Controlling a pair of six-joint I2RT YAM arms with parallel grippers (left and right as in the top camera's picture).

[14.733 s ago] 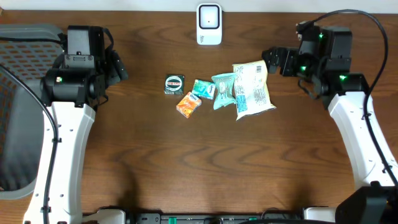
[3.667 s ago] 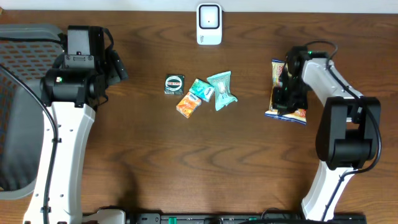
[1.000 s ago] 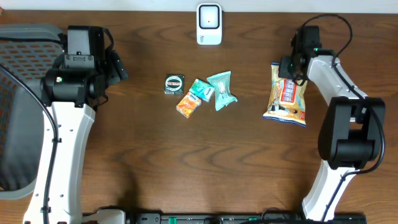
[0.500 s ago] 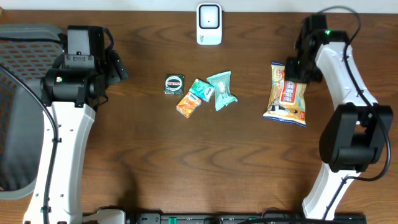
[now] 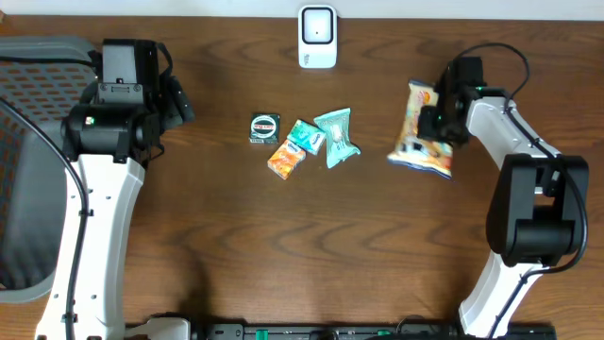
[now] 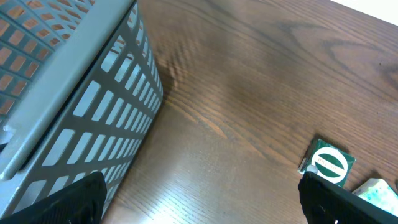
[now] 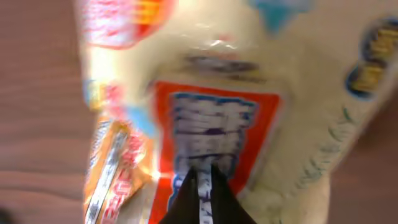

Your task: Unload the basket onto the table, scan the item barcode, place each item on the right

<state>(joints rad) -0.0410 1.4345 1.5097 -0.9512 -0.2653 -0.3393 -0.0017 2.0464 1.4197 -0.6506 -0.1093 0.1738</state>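
Worktop (image 5: 283, 246): dark wood. Grey mesh basket (image 5: 24, 142): far left, by the parked left arm (image 5: 104, 170); left jaws wide apart, empty. Snack bag (image 5: 422, 132): flat at right half a second ago, now still low but slightly nearer the scanner (image 5: 317, 38), right jaws pinched shut on it; carry to scan apparently begun. Small packets (image 5: 311, 142): mid-worktop, left of that path; nothing blocks it.

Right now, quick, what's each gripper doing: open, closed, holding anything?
Left gripper: open, holding nothing.
Right gripper: closed on the snack bag.
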